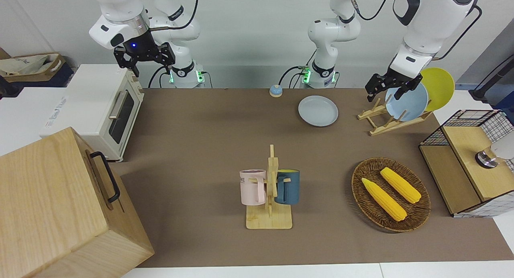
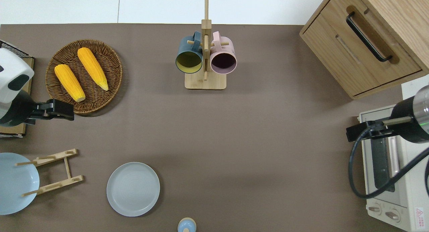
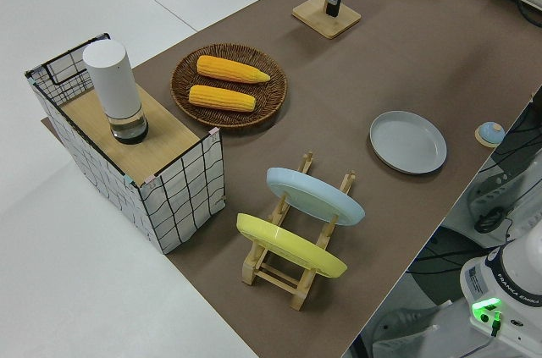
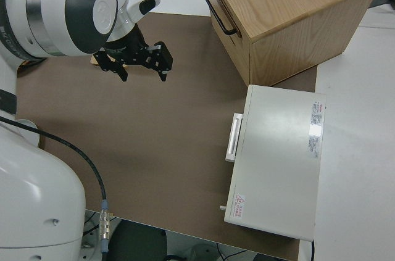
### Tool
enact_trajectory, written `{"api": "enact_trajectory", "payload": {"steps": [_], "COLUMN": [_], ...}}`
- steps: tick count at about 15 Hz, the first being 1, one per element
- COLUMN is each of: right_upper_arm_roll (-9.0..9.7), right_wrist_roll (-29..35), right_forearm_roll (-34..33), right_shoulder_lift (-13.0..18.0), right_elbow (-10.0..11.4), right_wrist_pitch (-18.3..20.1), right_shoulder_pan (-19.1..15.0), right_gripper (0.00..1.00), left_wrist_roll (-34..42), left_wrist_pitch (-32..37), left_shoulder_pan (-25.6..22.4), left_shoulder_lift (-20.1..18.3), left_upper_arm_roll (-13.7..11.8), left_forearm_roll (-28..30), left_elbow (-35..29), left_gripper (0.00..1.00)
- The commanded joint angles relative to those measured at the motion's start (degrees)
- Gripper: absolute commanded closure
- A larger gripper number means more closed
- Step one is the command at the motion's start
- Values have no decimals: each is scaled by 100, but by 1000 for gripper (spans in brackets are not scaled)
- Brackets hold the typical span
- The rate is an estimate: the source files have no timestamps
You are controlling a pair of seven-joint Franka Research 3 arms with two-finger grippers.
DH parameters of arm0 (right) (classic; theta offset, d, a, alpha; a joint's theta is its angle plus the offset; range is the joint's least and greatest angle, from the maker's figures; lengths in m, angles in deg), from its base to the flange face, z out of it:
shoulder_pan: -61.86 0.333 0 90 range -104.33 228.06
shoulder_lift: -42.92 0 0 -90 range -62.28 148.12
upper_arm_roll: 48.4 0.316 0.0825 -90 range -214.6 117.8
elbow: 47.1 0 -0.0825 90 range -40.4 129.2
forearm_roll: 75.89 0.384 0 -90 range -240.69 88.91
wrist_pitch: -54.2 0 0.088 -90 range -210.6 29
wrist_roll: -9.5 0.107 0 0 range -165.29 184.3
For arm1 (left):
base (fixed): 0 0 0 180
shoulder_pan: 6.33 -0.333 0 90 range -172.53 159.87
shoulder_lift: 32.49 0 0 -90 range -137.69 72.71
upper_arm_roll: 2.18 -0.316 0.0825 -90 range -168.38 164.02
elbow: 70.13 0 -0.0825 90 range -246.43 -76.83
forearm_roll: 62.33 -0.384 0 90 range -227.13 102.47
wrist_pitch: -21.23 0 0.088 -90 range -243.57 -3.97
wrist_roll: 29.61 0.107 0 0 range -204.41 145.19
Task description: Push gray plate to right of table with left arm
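Note:
The gray plate (image 1: 318, 110) lies flat on the brown table (image 1: 200, 149), near the edge closest to the robots; it also shows in the overhead view (image 2: 133, 188) and the left side view (image 3: 407, 141). My left gripper (image 1: 384, 95) is open and empty, up in the air. In the overhead view my left gripper (image 2: 62, 111) is over the table by the basket's rim, between the basket and the dish rack, apart from the plate. My right arm is parked with its gripper (image 1: 144, 63) open.
A wooden rack (image 1: 385, 119) beside the gray plate holds a sky-blue plate (image 1: 407, 103) and a yellow plate (image 1: 439, 87). There is also a wicker basket (image 1: 361, 189) of corn, a mug stand (image 1: 270, 197), a small blue bell (image 1: 275, 90), a toaster oven (image 1: 100, 105), a wooden cabinet (image 1: 60, 205) and a wire crate (image 1: 470, 169).

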Motion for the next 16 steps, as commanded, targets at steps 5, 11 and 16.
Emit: {"api": "enact_trajectory", "payload": {"steps": [5,11,16], "right_upper_arm_roll": [93,93,93], "right_wrist_roll": [66,66,66], "right_forearm_roll": [25,25,25], "right_shoulder_lift": [14,14,14], "right_elbow": [-53,-53,-53], "right_wrist_pitch": [90,90,90], "right_shoulder_pan": [-107,-116,-107], "right_gripper": [17,17,17], "left_wrist_roll": [4,-31,-75], "left_wrist_pitch": [132,124,124], "left_shoulder_pan": [24,23,32], "left_shoulder_lift": [-48,-39,-22], "left_upper_arm_roll": [-16,-34,-25], "left_forearm_roll": [19,10,10], "left_elbow": [3,3,3], "left_gripper": [2,2,2]}}
